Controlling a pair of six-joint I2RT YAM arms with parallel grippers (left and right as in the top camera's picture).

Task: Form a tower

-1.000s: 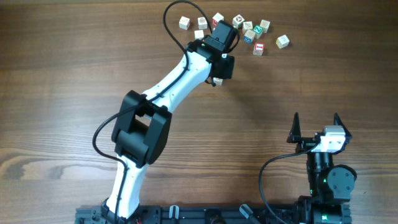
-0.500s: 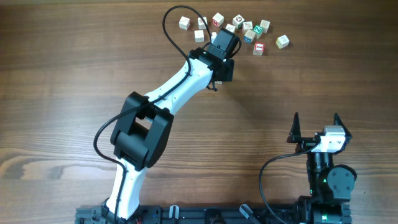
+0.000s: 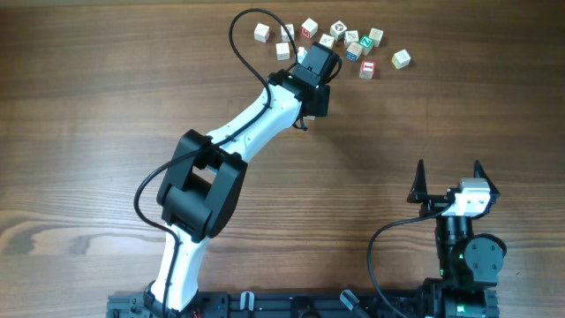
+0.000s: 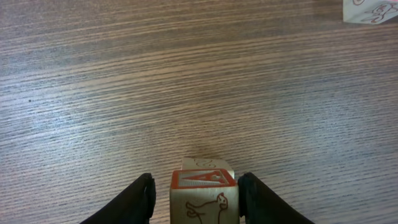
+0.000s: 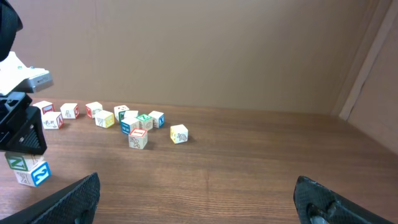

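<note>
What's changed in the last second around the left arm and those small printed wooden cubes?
The left gripper shifted slightly toward the robot's base, probably lowering onto the tower of small pale cubes, then held. A gap now shows beside the red-topped pale wooden cube between its fingers, so it seems to be letting go. The loose printed cubes and open right gripper stayed put.

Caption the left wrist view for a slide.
Left pincer astride the tower's red-topped cube, gap beside one finger; one loose cube farther off on the wooden table.
</note>
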